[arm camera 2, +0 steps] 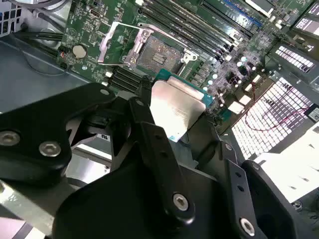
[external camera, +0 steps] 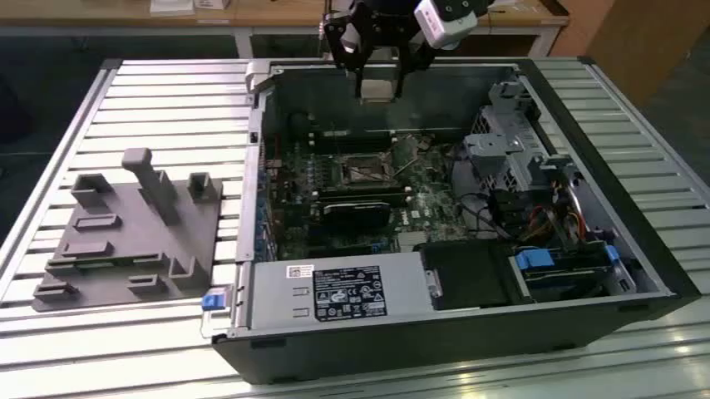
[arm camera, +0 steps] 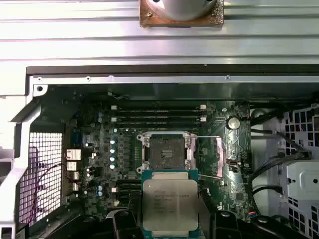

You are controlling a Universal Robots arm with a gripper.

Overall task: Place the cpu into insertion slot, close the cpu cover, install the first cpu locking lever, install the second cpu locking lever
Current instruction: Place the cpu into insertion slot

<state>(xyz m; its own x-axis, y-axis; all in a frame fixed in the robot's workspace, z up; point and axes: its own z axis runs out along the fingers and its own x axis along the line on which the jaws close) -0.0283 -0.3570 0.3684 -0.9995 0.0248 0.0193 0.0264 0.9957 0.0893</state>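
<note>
the end effector [external camera: 378, 86] clamps the cpu [arm camera: 169, 206] by its edges above the motherboard of the computer case [external camera: 444, 100]. the insertion slot [arm camera: 165, 152] lies uncovered.

The setup sits on a table [external camera: 166, 96] made of ribbed aluminium slats, pale grey, running side to side. Light bounces off the slats down around 5 o'clock, so it's pretty glary there. Up at 12 o'clock there's a wooden workbench [external camera: 278, 15] on white legs [external camera: 239, 40]. Dark floor [external camera: 39, 79] shows at 10 o'clock beyond the table edge. An orange-brown wooden panel [external camera: 649, 41] stands at 2 o'clock.
</note>
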